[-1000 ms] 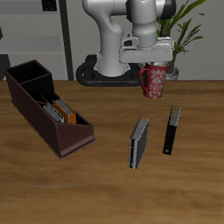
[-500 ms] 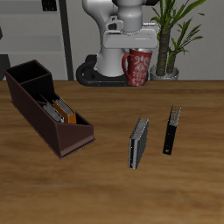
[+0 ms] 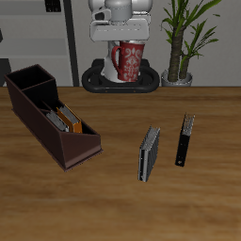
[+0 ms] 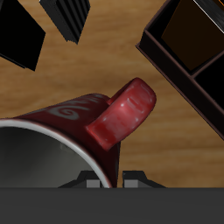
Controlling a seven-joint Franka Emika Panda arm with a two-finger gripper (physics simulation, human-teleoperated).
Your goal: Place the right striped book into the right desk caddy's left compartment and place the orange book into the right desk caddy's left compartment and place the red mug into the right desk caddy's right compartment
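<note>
A wood-grain surface fills the foreground. Behind its back edge stands a green potted plant. Farther back, beside the plant, is a pale wall with grey shelving holding dark items.

Even, moderately bright simulator lighting; both views low-resolution and slightly soft. The caddy and two books cast no visible shadows on the table. In the wrist view, the mug shows a dull sheen, without harsh glare.
</note>
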